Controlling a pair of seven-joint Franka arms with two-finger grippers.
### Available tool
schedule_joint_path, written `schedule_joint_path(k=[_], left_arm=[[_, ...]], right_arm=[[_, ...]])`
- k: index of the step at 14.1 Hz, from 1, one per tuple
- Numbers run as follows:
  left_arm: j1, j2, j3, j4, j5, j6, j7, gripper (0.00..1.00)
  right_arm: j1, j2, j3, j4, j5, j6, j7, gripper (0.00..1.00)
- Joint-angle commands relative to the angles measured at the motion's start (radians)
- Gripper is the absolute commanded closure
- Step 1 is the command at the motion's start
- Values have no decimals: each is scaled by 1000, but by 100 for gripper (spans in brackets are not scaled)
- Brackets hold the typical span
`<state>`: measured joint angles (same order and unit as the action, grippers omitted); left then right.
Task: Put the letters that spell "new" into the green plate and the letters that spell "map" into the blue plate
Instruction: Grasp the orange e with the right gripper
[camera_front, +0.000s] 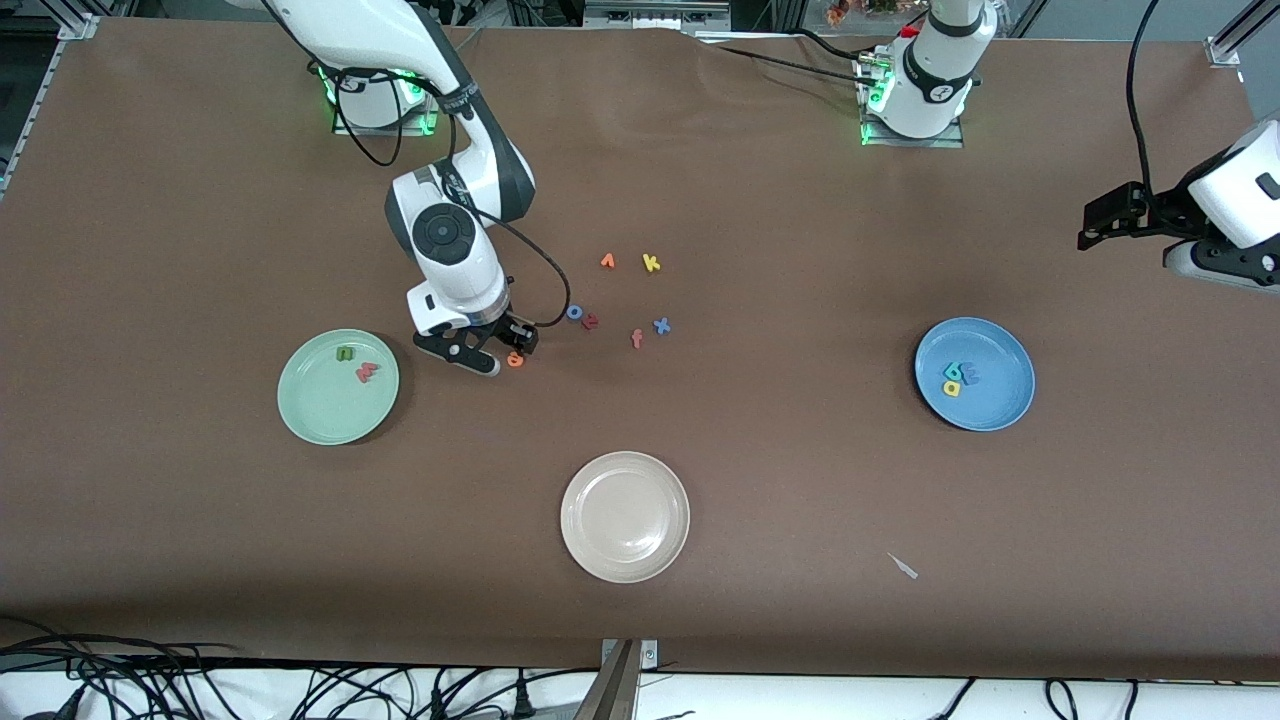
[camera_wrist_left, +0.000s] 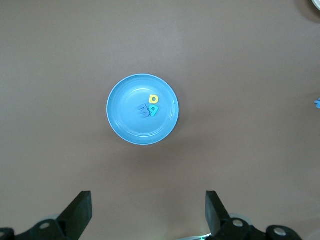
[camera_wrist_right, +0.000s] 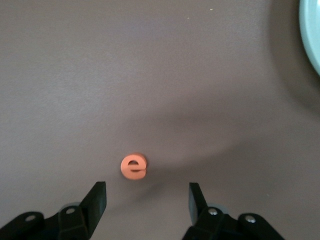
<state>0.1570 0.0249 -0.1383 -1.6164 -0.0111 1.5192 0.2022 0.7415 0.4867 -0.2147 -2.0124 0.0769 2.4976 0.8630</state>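
The right gripper (camera_front: 497, 352) hangs low over the table with jaws released, just beside the orange foam "e" (camera_front: 515, 360), which lies on the brown table (camera_front: 760, 480) between the leftover letters and the pale mint-green round plate (camera_front: 320, 415). That plate holds the green "n" (camera_front: 345, 353) and the pinkish-red "w" (camera_front: 367, 372). The medium-blue round plate (camera_front: 1000, 400), toward the left arm's end, holds the blue "m" (camera_front: 969, 373), the yellow "a" (camera_front: 951, 388) and the teal "p" (camera_front: 952, 372). The left gripper (camera_wrist_left: 147, 210) waits high, jaws spread, empty.

The table (camera_front: 800, 500) was plain dark brown. The green plate (camera_front: 320, 415) was pale mint and carried a green letter (camera_front: 345, 353) and a pinkish-red one (camera_front: 367, 372). The blue plate (camera_front: 1000, 400) was medium blue, with yellow (camera_front: 951, 388), teal (camera_front: 953, 372) and blue (camera_front: 970, 373) letters. The "e" (camera_wrist_right: 133, 166) was orange. A third plate (camera_front: 625, 516) was cream-beige.
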Motion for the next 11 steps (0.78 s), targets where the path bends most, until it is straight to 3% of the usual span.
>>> schedule_joint_path(k=[1,4,8,11], left_arm=[[3,-5,-1,6,22,-2,14,0],[1,-5,-1,4,22,-2,16,0],[1,-5,-1,3,22,6,14,0],[1,-5,-1,1,22,7,14,0]], right_arm=[[10,27,-6,-2,15,47,10,25],[27,65,-5,-19,15,130,45,25],[36,79,-5,-19,15,144,56,27],[38,92,-5,-20,15,159,56,40]])
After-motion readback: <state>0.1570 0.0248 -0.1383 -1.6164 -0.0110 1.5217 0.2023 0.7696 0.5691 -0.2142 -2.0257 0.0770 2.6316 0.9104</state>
